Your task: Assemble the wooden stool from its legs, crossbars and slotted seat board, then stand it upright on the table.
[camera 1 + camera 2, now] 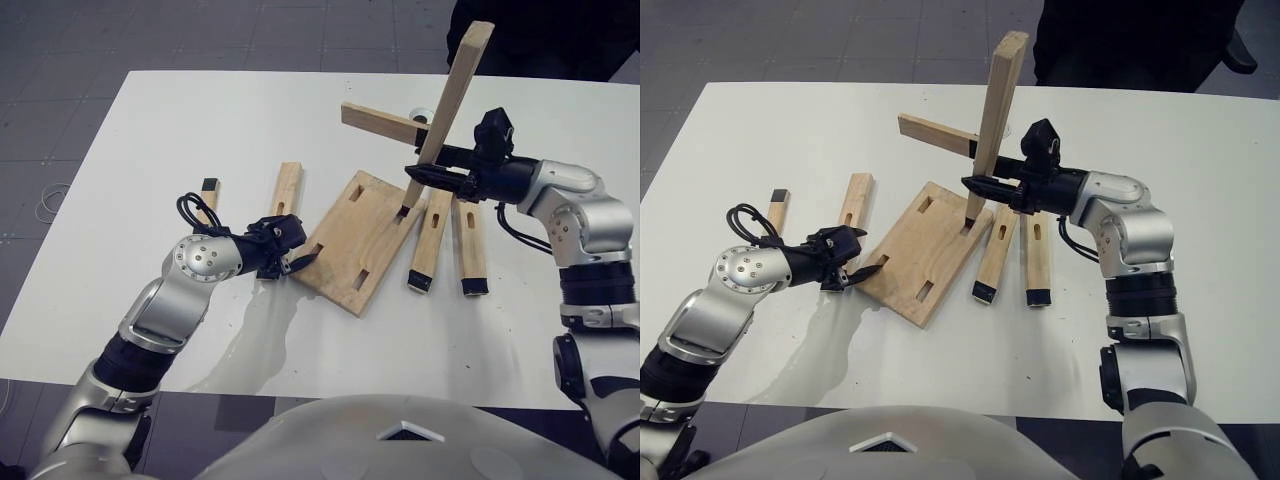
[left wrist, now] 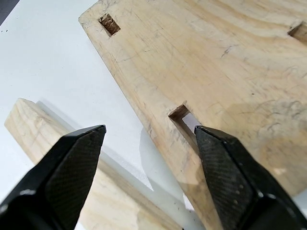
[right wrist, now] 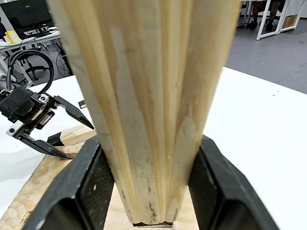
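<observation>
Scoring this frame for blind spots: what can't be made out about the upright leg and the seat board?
Whether the upright leg is seated in the seat board slot: eye views, its foot covers it; right wrist view, the leg blocks it.
How the crossbar joins that leg: eye views, too small, partly behind it.
Whether the left gripper touches the board: left wrist view, open jaws straddle its edge, contact unseen.

Stool parts, partly assembled
Seat board (image 1: 352, 245) lies flat; one leg (image 1: 455, 90) is held tilted at its 2 o'clock slot, two legs (image 1: 432, 240) at 3 o'clock.
</observation>
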Motion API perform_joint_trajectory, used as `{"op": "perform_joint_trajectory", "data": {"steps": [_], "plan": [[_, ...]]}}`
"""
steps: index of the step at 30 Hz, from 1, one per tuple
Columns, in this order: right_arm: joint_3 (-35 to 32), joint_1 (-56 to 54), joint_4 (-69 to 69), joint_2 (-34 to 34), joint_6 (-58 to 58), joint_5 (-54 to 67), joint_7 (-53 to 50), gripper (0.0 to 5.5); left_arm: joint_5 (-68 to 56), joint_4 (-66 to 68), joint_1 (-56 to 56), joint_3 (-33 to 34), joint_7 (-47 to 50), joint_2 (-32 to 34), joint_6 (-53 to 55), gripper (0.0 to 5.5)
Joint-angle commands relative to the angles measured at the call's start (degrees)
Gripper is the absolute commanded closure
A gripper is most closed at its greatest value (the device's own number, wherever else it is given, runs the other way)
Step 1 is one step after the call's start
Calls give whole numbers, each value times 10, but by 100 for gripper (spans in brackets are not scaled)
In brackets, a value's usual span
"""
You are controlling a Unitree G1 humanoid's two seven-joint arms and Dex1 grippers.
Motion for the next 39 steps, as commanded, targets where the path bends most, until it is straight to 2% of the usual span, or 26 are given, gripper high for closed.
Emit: {"op": "perform_joint_trajectory", "data": {"steps": [1, 21, 28, 39], "plan": [[0, 11, -6, 4, -9, -2, -1, 347, 2, 2, -2, 0, -1, -6, 3, 206], [10, 12, 84, 40, -75, -41, -19, 348, 0, -3, -1, 0, -3, -8, 12, 206], [30, 46, 63, 34, -87, -58, -8, 348, 0, -1, 0, 2, -3, -9, 13, 206], [82, 129, 97, 5, -222, -141, -32, 348, -1, -3, 3, 4, -2, -11, 15, 206]]}}
